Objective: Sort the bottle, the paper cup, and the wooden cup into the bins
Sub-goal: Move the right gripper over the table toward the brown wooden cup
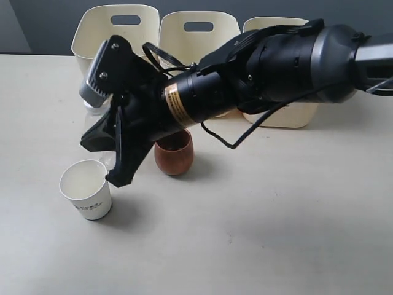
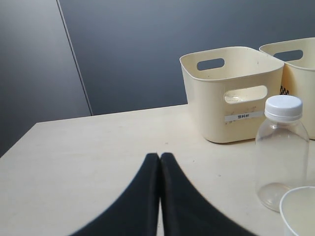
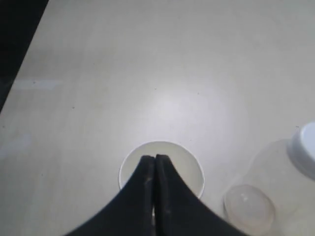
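The white paper cup point(image 1: 86, 190) stands at the front left of the table. My right gripper point(image 1: 115, 179) reaches across from the right and hangs just above the cup's rim, shut and holding nothing. In the right wrist view the gripper point(image 3: 155, 158) sits over the cup's point(image 3: 130, 169) opening, with the clear bottle point(image 3: 248, 204) beside it. The bottle is mostly hidden behind this arm in the exterior view. The brown wooden cup point(image 1: 174, 157) stands behind the arm. My left gripper point(image 2: 160, 155) is shut and empty, well above the table, with the bottle point(image 2: 281, 147) and the cup's rim point(image 2: 300, 211) at the right edge of its view.
Three cream bins stand in a row at the back: left point(image 1: 115, 27), middle point(image 1: 198, 31) and right point(image 1: 288, 117), the right one largely covered by the arm. The left wrist view shows the nearest bin point(image 2: 231, 93) and a second one point(image 2: 295, 69).
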You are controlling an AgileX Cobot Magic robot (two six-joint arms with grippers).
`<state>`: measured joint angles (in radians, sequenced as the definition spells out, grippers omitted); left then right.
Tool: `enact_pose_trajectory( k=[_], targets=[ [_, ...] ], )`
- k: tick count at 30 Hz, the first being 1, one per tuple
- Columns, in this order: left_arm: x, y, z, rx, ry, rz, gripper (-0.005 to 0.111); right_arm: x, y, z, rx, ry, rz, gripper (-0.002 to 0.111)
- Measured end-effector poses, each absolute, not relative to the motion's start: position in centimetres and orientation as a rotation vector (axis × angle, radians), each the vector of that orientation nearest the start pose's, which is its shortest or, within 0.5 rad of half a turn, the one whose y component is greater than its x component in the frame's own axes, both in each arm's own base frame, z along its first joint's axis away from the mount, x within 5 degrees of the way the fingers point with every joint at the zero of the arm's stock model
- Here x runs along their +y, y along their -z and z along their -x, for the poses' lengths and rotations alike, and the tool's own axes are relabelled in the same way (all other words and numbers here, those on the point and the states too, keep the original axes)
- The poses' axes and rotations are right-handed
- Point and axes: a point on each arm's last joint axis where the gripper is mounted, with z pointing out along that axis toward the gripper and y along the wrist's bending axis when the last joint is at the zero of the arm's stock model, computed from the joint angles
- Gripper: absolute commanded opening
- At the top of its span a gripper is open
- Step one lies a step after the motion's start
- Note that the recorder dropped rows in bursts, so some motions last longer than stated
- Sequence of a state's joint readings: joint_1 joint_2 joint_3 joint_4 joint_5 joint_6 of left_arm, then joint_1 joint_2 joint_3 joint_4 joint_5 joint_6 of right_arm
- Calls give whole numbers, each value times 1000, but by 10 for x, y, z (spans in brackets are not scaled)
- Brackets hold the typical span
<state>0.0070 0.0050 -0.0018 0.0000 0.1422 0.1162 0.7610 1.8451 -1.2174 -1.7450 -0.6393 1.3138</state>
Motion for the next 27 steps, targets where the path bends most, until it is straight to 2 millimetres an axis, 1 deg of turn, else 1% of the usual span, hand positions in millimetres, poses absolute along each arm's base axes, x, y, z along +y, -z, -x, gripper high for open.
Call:
enact_pose_trajectory(
  k=[3,6,8,12,15,19,23,27],
  targets=[
    [0,-201,-57,1627,-95,-89,0,309,-219,-248,1598,-848,1581,-1],
    [0,-201,-57,1627,-95,-89,0,307,-214,-245,1590,-843,1607,-1],
    [0,-201,-57,1627,-95,-89,0,307,-214,-242,1568,-866,1634,-1],
    [0,-201,-57,1627,-95,-89,0,308,-214,-232,1507,-966,1694,-1],
    [0,-201,-57,1627,-95,-89,0,308,-215,-230,1487,-995,1710,-1],
    [0,-201,-57,1627,-95,-89,0,308,-215,-231,1475,-970,1715,-1],
    [0,-201,-57,1627,-95,-89,0,312,-213,-231,1486,-895,1708,-1],
    [0,-201,-57,1627,-95,-89,0,325,-211,-219,1450,-808,1741,-1]
  ],
)
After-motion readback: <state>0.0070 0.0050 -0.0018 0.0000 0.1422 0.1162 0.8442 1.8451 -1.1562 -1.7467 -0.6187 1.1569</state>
